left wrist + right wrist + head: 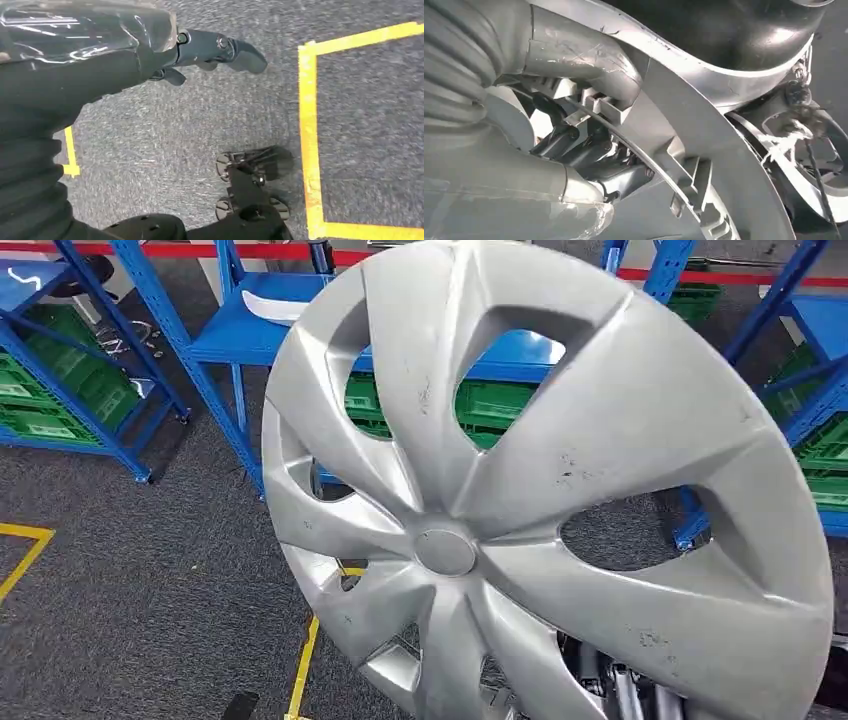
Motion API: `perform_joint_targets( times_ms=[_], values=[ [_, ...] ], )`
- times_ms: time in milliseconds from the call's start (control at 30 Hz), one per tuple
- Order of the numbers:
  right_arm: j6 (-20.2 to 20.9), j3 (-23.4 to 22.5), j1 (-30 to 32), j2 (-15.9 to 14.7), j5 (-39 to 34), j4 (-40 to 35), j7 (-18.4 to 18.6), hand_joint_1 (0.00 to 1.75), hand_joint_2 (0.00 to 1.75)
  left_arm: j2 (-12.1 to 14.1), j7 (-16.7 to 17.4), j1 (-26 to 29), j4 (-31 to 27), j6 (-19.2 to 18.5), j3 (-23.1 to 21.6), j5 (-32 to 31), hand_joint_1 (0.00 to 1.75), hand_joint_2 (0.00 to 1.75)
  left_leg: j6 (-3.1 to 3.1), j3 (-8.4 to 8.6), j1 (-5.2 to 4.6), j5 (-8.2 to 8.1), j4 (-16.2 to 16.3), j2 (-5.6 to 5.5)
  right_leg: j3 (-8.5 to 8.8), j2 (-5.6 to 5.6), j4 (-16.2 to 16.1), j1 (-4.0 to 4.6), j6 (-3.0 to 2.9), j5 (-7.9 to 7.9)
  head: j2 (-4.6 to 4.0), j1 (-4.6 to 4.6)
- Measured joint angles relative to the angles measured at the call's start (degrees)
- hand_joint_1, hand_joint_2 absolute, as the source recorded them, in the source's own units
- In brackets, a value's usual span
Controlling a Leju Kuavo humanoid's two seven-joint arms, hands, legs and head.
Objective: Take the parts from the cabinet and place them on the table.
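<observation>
currently the right hand [574,150] clasps the rim of the silver wheel cover [545,500], carried across centre frame before the blue shelving [225,335]. left hand [200,52] hangs empty, fingers apart. risk: a one-handed rim hold may let the cover tilt and slip.

Right hand [574,145] grips the hubcap [540,490] rim (fingers curled behind it); left hand [200,55] hangs empty, fingers apart

Grey carpet floor [130,570] marked with yellow tape lines [303,660]. Beyond it, blue steel shelving [230,330] holding green crates [60,370].
</observation>
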Motion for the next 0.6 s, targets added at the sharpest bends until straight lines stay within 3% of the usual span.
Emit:
perform_joint_targets(
  times_ms=[67, 100, 133, 167, 200, 233, 267, 300, 367, 400, 433, 467, 500, 533, 567, 600],
  values=[
    [0.0, 0.0, 0.0, 0.1, 0.2, 0.0, -0.2, 1.75, 1.75, 0.0, -0.1, 0.0, 0.0, 0.0, 0.0, 0.0, 0.00, 1.75, -0.56, -2.92, 0.41, -5.73, 9.7, 0.00, -1.32, 0.00, 0.1, 0.21, -0.09, 1.07, 0.00, -0.02],
    [0.0, 0.0, 0.0, 0.1, 0.5, 0.0, -0.2, 1.75, 1.75, 0.0, -0.1, 0.0, 0.0, -0.2, 0.0, 0.0, 0.00, 1.75, -0.64, -3.45, 0.53, -7.18, 12.7, 0.00, -1.98, 0.00, 0.1, 0.27, -0.06, 1.56, 0.00, 0.00],
    [0.0, 0.0, 0.1, 0.1, 0.7, 0.0, -0.3, 1.75, 1.75, -0.1, -0.1, 0.0, 0.0, -0.3, 0.0, 0.0, 0.00, 1.75, -0.61, -2.66, 0.60, -7.30, 13.1, 0.00, -2.64, 0.01, 0.1, 0.34, 0.00, 2.11, 0.00, -0.02],
    [0.0, 0.0, 0.1, 0.1, 0.9, 0.0, -0.4, 1.75, 1.75, -0.2, -0.2, 0.0, 0.0, -0.3, 0.0, 0.0, 0.00, 1.75, -0.47, -0.55, 0.64, -6.49, 10.8, 0.00, -3.22, 0.03, 0.1, 0.42, 0.07, 2.63, 0.00, -0.02],
    [0.0, -0.1, 0.1, 0.1, 1.1, 0.0, -0.4, 1.75, 1.75, -0.2, -0.2, 0.0, 0.0, -0.3, 0.0, 0.0, 0.00, 1.75, -0.22, 2.78, 0.64, -5.09, 6.3, -0.04, -3.75, 0.08, 0.1, 0.47, 0.14, 3.18, 0.00, 0.00],
    [0.0, -0.1, 0.1, 0.1, 1.2, 0.0, -0.5, 1.75, 1.75, -0.2, -0.2, -0.1, 0.0, -0.3, 0.1, 0.0, 0.00, 1.75, 0.19, 7.14, 0.59, -3.53, 0.1, -0.12, -4.18, 0.18, 0.1, 0.55, 0.30, 3.69, 0.00, -0.04],
    [0.0, -0.2, 0.0, 0.1, 1.4, -0.1, -0.7, 1.75, 1.75, -0.2, -0.3, -0.2, 0.0, -0.3, 0.1, 0.0, 0.00, 1.75, 0.73, 11.17, 0.42, -3.37, -5.6, -0.25, -4.34, 0.12, 0.1, 0.45, 0.48, 4.21, 0.00, -0.04],
    [0.0, -0.2, 0.0, 0.2, 1.6, -0.2, -0.8, 1.75, 1.75, -0.1, -0.3, -0.3, 0.0, -0.3, 0.1, 0.0, 0.00, 1.75, 0.69, 10.90, 0.08, -3.32, -5.7, -0.18, -4.47, 0.09, -0.2, 0.70, 1.03, 4.78, 0.00, 0.09],
    [0.0, -0.2, -0.1, 0.2, 1.7, -0.2, -1.0, 1.75, 1.75, -0.1, -0.5, -0.3, 0.0, -0.3, 0.1, -0.1, 0.00, 1.75, 1.32, 10.03, -0.58, -2.34, -5.8, -0.25, -4.64, -0.11, -0.3, 0.26, 1.66, 5.53, 0.00, 0.13],
    [-0.1, -0.3, 0.0, 0.2, 1.8, -0.2, -1.1, 1.75, 1.75, 0.1, -0.5, -0.2, 0.1, -0.3, 0.2, -0.1, 0.00, 1.75, 1.79, 9.87, -0.89, -1.92, -5.8, -0.23, -4.63, -0.10, -0.8, -0.01, 2.08, 6.16, 0.00, 0.18],
    [-0.1, -0.3, 0.1, 0.1, 1.9, -0.3, -1.1, 1.75, 1.75, 0.1, -0.5, 0.0, 0.2, -0.3, 0.2, -0.1, 0.00, 1.75, 2.42, 9.41, -0.70, -0.42, -6.8, -0.07, -4.98, -0.05, -1.2, 0.13, 2.42, 6.78, 0.00, 0.11],
    [-0.2, -0.4, 0.3, 0.1, 2.0, -0.3, -1.1, 1.75, 1.75, 0.1, -0.5, -0.1, 0.2, -0.4, 0.2, -0.1, 0.00, 1.75, 2.78, 9.24, -0.45, 0.71, -7.3, 0.25, -5.86, -0.07, -0.3, 0.01, 2.01, 5.06, 0.00, 0.13],
    [-0.2, -0.5, 0.3, 0.1, 2.0, -0.3, -1.1, 1.75, 1.75, 0.0, -0.5, -0.1, 0.2, -0.4, 0.2, -0.1, 0.00, 1.75, 3.44, 8.13, -0.45, 1.63, -7.4, 0.26, -6.86, -0.07, 2.2, 0.17, 1.20, 1.55, 0.00, 0.29],
    [-0.2, -0.5, 0.3, 0.0, 2.0, -0.3, -1.1, 1.75, 1.75, 0.1, -0.5, -0.1, 0.2, -0.5, 0.2, -0.1, 0.00, 1.75, 3.38, 7.21, -0.47, 2.37, -7.4, 0.28, -7.93, -0.08, 5.9, 0.17, 0.72, -1.70, 0.00, 0.29],
    [-0.2, -0.5, 0.3, -0.1, 2.1, -0.3, -1.1, 1.75, 1.75, 0.0, -0.5, -0.1, 0.2, -0.5, 0.2, -0.1, 0.00, 1.75, 3.48, 6.29, -0.54, 3.09, -7.4, 0.31, -8.67, -0.08, 10.2, 0.17, 0.55, -4.36, 0.00, 0.31],
    [-0.2, -0.5, 0.4, -0.1, 2.1, -0.3, -1.1, 1.75, 1.75, 0.0, -0.5, -0.1, 0.2, -0.5, 0.2, -0.1, 0.00, 1.75, 3.48, 5.24, -0.61, 3.86, -7.3, 0.32, -9.27, -0.07, 14.6, 0.17, 0.81, -5.96, 0.00, 0.31]
  ],
)
